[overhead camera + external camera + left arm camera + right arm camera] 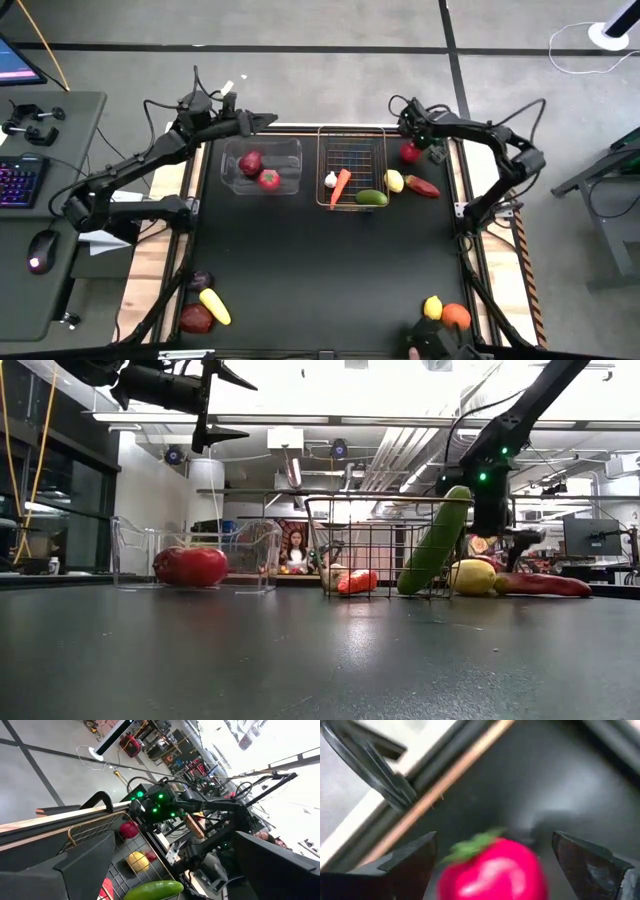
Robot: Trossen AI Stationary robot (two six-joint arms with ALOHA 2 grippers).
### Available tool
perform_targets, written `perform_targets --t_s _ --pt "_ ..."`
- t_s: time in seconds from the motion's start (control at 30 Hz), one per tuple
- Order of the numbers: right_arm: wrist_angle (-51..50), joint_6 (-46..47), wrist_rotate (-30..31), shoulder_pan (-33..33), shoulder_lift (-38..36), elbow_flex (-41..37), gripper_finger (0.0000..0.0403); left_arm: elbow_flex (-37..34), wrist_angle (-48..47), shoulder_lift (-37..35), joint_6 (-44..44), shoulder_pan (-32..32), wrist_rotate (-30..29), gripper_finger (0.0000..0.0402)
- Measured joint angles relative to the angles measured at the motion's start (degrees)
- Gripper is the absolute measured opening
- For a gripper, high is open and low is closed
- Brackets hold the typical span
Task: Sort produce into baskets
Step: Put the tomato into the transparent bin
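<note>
My right gripper (410, 135) is open and points down over a red fruit with a green leafy top (410, 153) that lies on the table just right of the copper wire basket (352, 140). In the right wrist view its fingers (494, 837) stand on either side of the fruit (492, 870) without touching it. My left gripper (272, 121) is open and empty, high above the far edge of the clear bin (290, 148). The bin holds two red fruits (250, 162). The basket holds garlic (330, 180), a carrot (340, 187) and a cucumber (371, 198) leaning on its wall.
A lemon (394, 181) and a long red vegetable (422, 187) lie right of the basket. An eggplant (201, 280), a yellow banana (214, 306) and a red apple (196, 318) lie near-left. A lemon (433, 307) and an orange (456, 316) lie near-right.
</note>
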Motion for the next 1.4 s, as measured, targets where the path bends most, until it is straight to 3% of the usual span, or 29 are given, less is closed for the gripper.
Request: perform_targets --t_s 0.37,0.7,1.13,1.27,1.4 --pt "-0.51 -3.05 -3.71 1.03 3.07 0.00 0.0381 0.00 -0.04 0.00 -0.04 0.00 0.11 0.0390" --pt "-0.51 -4.95 -13.16 1.31 3.01 0.00 0.0381 0.00 -0.04 0.00 0.00 0.00 0.13 0.0390" --pt "-0.52 -5.87 -9.44 3.26 2.98 0.00 0.0380 0.00 -0.06 0.00 0.02 0.00 0.13 0.0390" --pt "-1.63 -5.57 -10.48 3.28 2.96 0.00 0.0350 0.00 -0.06 0.00 0.03 0.00 0.15 0.0390" --pt "-2.51 -6.56 -12.03 3.97 2.44 0.00 0.0271 0.00 -0.08 0.00 0.04 0.00 0.15 0.0390"
